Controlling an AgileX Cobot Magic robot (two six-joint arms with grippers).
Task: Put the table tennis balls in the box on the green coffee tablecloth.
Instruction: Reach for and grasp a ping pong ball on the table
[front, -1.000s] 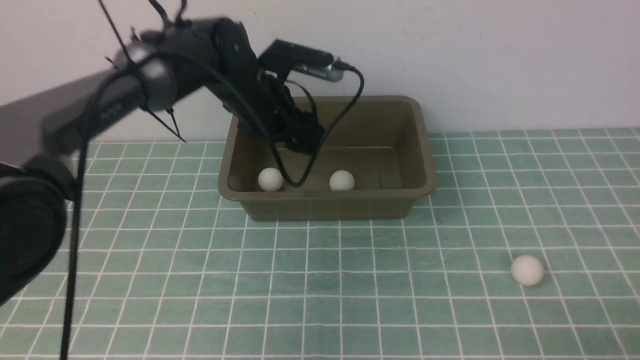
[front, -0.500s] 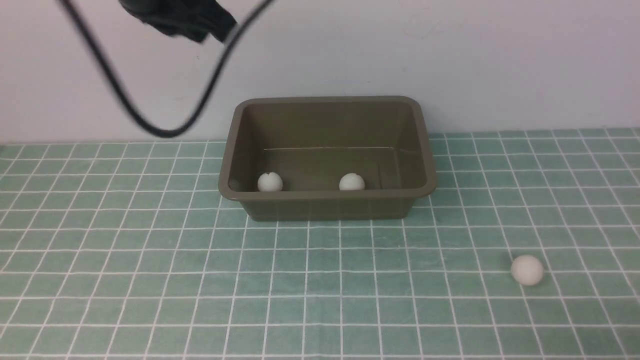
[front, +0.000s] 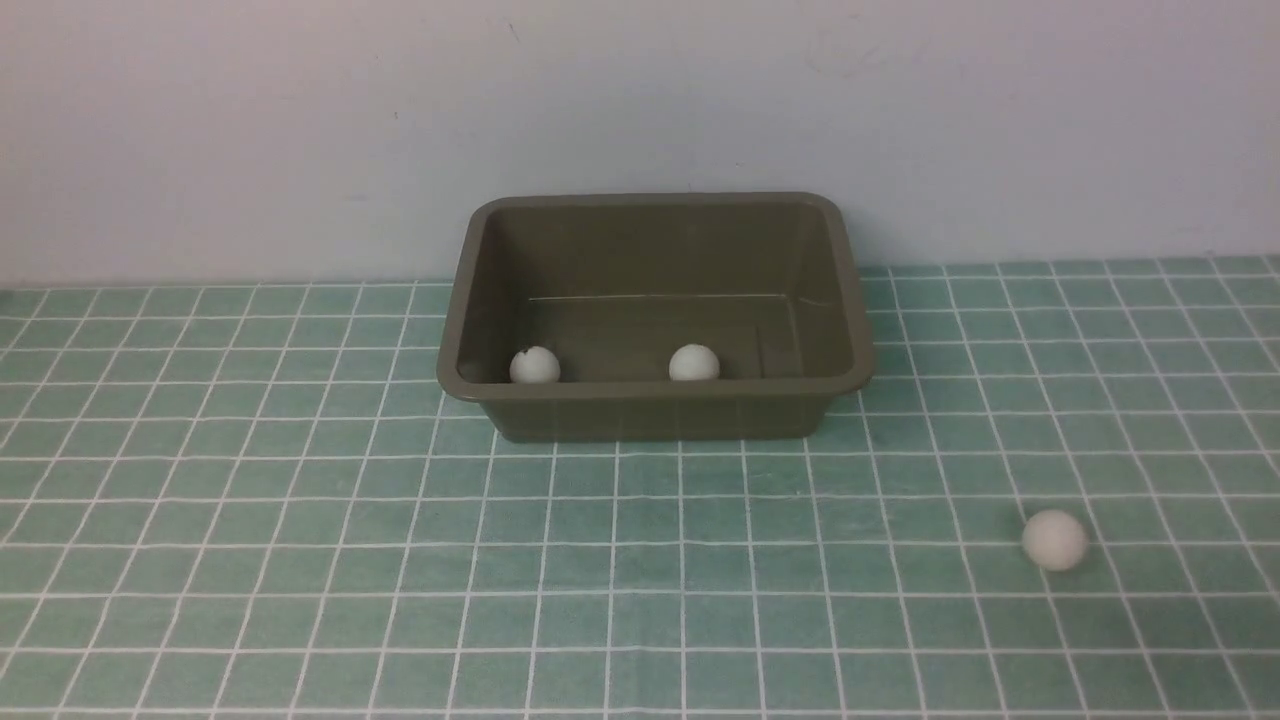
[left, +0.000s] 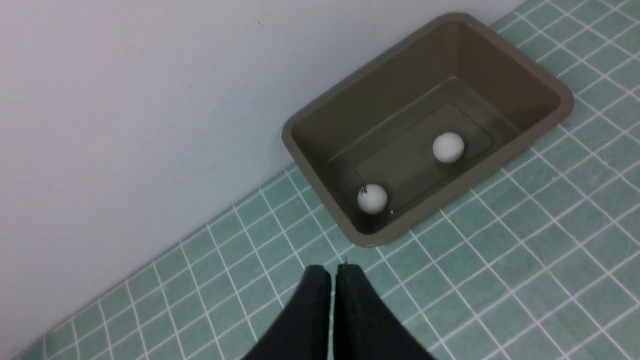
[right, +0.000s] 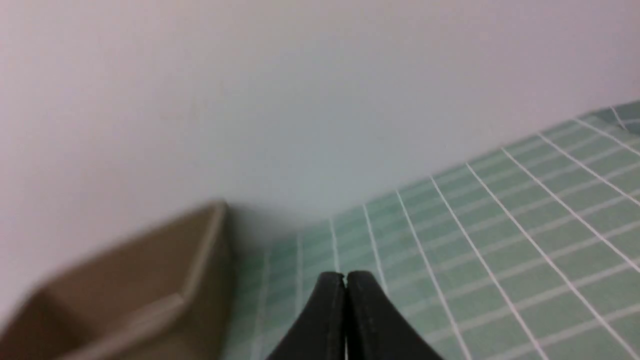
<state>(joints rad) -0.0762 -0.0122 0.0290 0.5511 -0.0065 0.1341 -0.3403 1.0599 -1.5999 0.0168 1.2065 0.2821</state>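
Note:
The olive-brown box (front: 845, 300) stands at the back of the green checked tablecloth (front: 640, 560), against the wall. Two white table tennis balls lie inside it by the near wall, one at the left (front: 534, 366) and one near the middle (front: 693, 363). A third ball (front: 1054, 540) lies on the cloth to the front right of the box. Neither arm shows in the front view. In the left wrist view my left gripper (left: 333, 270) is shut and empty, above the cloth short of the box (left: 550, 85) and its two balls (left: 372, 198) (left: 448, 147). My right gripper (right: 345, 276) is shut and empty, beside the box (right: 200, 250).
A plain pale wall (front: 640, 100) rises right behind the box. The cloth runs out to the left, right and front edges of the front view.
My left arm has lifted out of the box and left the front view, up and to the left. The middle ball in the box has rolled slightly.

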